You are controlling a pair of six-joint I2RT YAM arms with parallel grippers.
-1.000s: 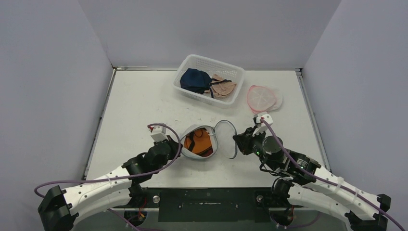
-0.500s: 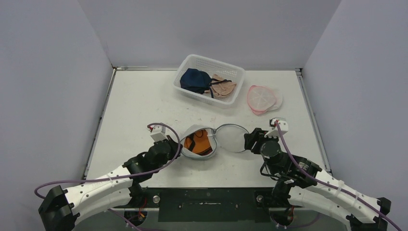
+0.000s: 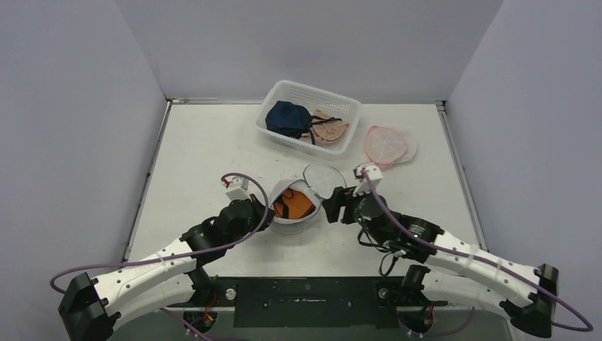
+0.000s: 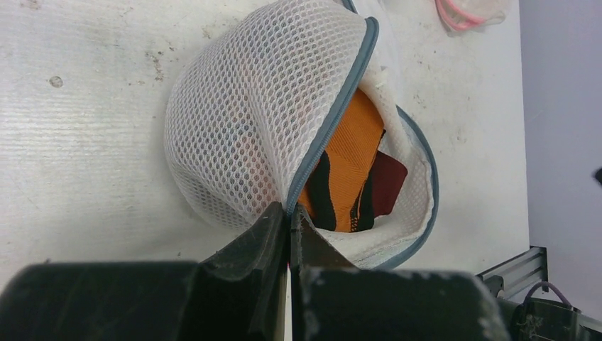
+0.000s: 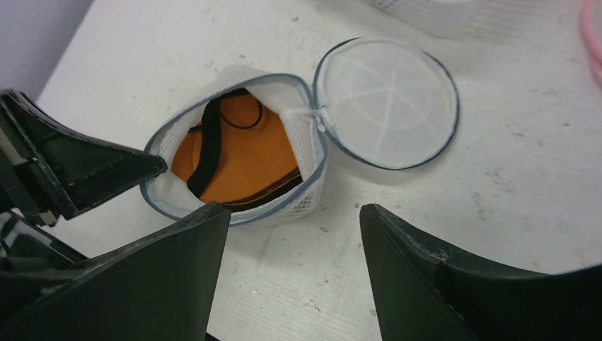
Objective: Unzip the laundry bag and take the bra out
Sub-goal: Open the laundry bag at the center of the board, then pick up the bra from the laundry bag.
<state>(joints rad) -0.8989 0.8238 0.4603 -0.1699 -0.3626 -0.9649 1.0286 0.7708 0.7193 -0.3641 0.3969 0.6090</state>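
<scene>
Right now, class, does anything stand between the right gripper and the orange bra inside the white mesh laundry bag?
Nothing visible does. The white mesh laundry bag is unzipped, its round lid flap folded aside, so the orange bra shows before the right gripper. The left gripper pinches the bag's rim.

The left gripper [image 4: 289, 217] pinches the grey zipper rim of the white mesh laundry bag [image 4: 245, 121], which gapes open over an orange bra [image 4: 349, 160].

White arms [image 3: 145, 272] w/ blk joints [image 3: 200, 240]; purple cables [image 3: 250, 179]; white wrist cams [image 3: 236, 187]
</scene>
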